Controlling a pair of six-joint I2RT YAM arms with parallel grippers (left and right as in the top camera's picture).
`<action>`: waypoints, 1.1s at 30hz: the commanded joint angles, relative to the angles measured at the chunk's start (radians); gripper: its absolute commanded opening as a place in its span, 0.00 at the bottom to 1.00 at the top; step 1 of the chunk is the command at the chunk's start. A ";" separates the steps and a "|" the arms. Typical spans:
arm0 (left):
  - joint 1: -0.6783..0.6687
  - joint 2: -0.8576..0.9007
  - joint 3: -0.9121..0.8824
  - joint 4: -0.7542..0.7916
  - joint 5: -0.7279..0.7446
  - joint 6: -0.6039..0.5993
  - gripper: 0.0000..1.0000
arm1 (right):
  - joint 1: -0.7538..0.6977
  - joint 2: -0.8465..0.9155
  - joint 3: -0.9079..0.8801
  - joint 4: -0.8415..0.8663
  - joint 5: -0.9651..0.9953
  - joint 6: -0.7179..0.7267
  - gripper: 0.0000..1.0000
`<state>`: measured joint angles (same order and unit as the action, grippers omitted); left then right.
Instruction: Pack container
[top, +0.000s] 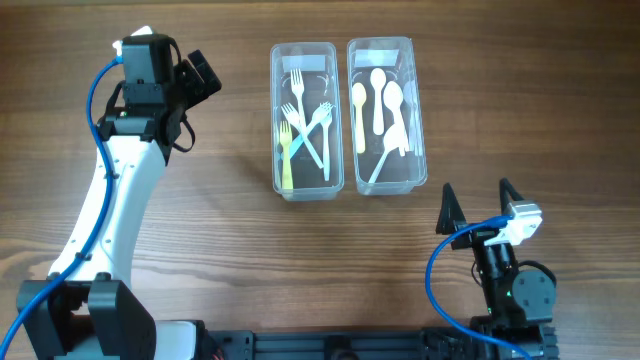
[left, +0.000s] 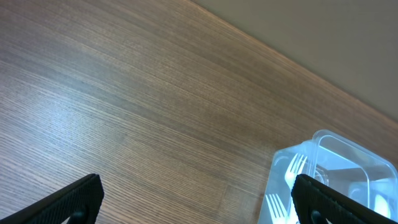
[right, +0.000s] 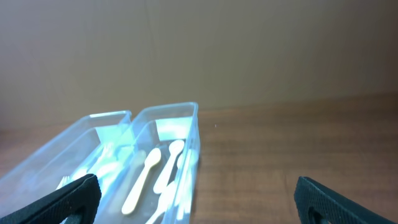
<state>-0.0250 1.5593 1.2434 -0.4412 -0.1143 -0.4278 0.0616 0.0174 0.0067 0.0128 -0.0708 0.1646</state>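
As no loose cutlery is seen on table (top: 560, 100), packing is judged near done.

- Two clear boxes set just beside each other: fork box (top: 277, 120) holds forks (top: 305, 125), spoon box (top: 419, 120) holds spoons (top: 385, 105).
- Left hand (top: 207, 75) spread, empty, held over table left of fork box.
- Right hand (top: 476, 190) spread, empty, near front edge, apart from spoon box.
- If another piece is brought: should be matched to box by type, aligned with box length, released low.
- No brand or writing readable; pale strip at far end of each box appears blank.
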 joint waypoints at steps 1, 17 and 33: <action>0.002 -0.022 0.021 0.003 0.005 0.004 1.00 | -0.005 -0.014 -0.002 -0.009 -0.009 0.019 1.00; 0.002 -0.022 0.021 0.003 0.005 0.004 1.00 | -0.005 -0.013 -0.002 -0.009 -0.009 0.019 1.00; -0.001 -0.280 0.020 -0.192 -0.235 0.152 1.00 | -0.005 -0.013 -0.002 -0.009 -0.009 0.019 1.00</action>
<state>-0.0250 1.4628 1.2446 -0.6155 -0.3111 -0.3000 0.0616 0.0174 0.0067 0.0029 -0.0711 0.1646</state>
